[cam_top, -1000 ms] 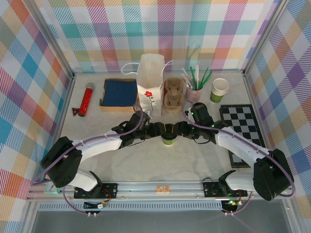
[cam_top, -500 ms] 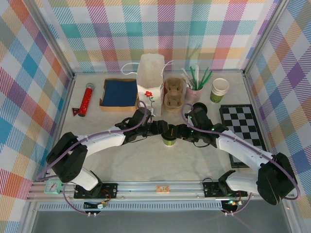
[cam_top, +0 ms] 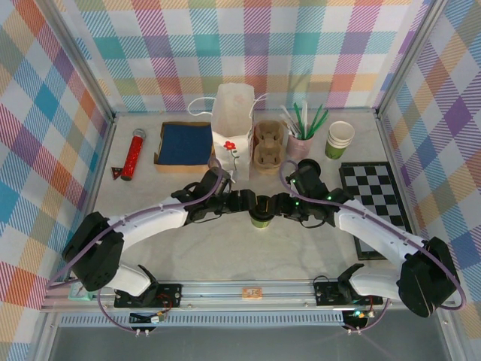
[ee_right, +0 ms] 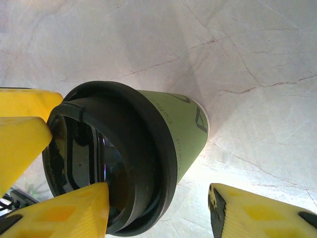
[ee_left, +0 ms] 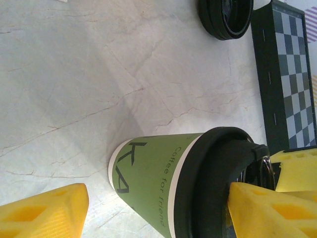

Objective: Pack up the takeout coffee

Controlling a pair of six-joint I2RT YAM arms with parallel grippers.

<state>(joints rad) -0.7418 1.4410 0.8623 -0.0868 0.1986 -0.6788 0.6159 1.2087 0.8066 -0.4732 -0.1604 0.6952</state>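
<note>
In front of the white paper bag (cam_top: 231,124), the left gripper (ee_left: 158,201) has its two yellow fingers (ee_left: 44,210) apart, both cut off by the frame edge: one stands clear of the coffee, the other overlaps its lid, contact unclear. The one takeout coffee (cam_top: 261,219) stands upright on the table (cam_top: 301,252) just in front of the bag, slightly right, its lid mostly hidden from above by two gripper heads. Further right of the bag, the right gripper (ee_right: 159,194) also holds two fingers apart, one off the coffee.

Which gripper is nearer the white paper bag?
Left. The left gripper sits just in front of the white paper bag, left of the takeout coffee; the right gripper is across it, farther off.
</note>
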